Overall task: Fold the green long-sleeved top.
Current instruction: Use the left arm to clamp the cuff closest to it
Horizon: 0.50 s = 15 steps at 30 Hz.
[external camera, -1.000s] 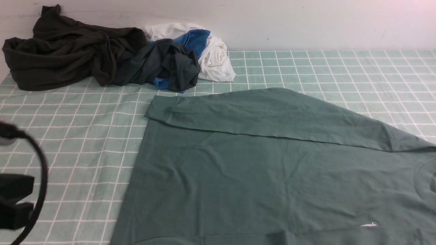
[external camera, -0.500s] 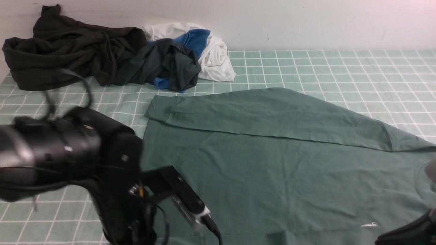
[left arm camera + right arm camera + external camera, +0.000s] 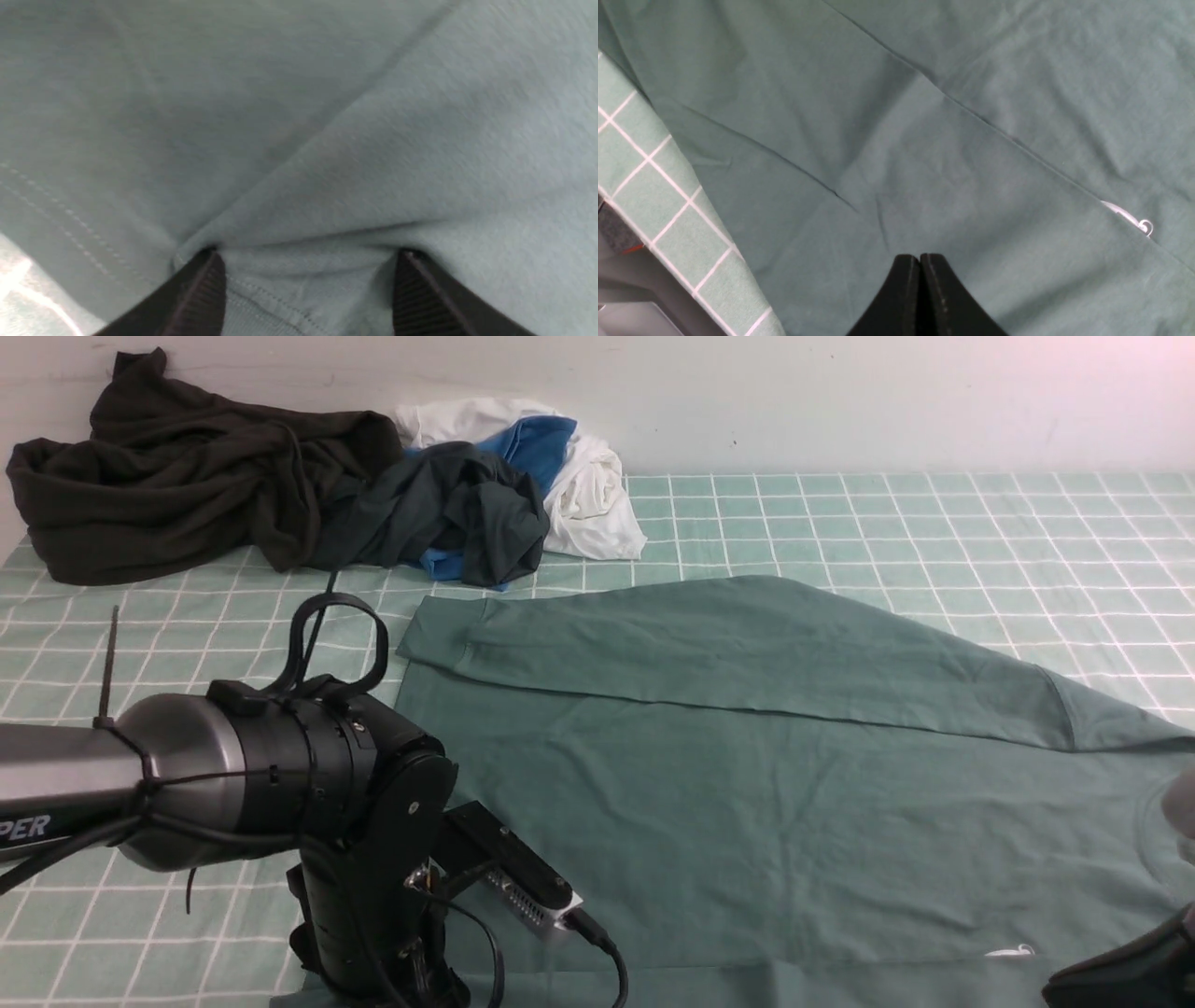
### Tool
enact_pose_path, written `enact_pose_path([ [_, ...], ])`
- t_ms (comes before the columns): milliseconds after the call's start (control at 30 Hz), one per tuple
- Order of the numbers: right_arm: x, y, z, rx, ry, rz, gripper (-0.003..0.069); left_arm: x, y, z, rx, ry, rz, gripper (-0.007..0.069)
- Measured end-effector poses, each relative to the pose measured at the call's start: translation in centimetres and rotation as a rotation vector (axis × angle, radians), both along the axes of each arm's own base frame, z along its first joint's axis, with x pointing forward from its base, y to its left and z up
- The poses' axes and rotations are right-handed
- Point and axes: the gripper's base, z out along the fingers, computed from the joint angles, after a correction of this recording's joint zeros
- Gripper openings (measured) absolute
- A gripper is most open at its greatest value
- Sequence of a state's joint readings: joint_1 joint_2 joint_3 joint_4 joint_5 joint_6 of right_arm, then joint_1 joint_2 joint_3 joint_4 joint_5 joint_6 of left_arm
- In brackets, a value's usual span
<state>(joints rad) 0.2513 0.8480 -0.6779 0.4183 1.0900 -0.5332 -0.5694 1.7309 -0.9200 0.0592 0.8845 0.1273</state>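
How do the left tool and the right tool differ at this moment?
The left tool has its jaws spread wide; the right tool has its jaws pressed together. The left tool straddles a stitched edge of the green long-sleeved top; the right tool has nothing between its jaws. Both point down at that top.

Only white letters "PER" can be read, on the silver left arm (image 3: 65, 775).
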Motion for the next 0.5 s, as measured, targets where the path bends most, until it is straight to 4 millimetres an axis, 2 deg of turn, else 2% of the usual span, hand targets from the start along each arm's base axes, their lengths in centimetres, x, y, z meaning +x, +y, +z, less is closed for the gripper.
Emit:
enact_pose_path([
  [167,0.0,0.0,0.0,0.001,0.0,-0.002,-0.0014,0.3,0.2,0.8,-0.027,-0.047,0.006,0.0462],
  [300,0.1,0.0,0.0,0.003,-0.008,-0.006,-0.0014,0.3,0.3,2.4,-0.068,-0.117,0.004,0.0461],
  [400,0.2,0.0,0.1,0.006,-0.024,-0.013,-0.0014,0.4,0.3,2.3,-0.067,-0.121,0.001,0.0461],
  [500,0.3,0.0,0.1,0.007,-0.028,-0.014,-0.0014,0.6,0.2,1.5,-0.053,-0.098,0.001,0.0461],
])
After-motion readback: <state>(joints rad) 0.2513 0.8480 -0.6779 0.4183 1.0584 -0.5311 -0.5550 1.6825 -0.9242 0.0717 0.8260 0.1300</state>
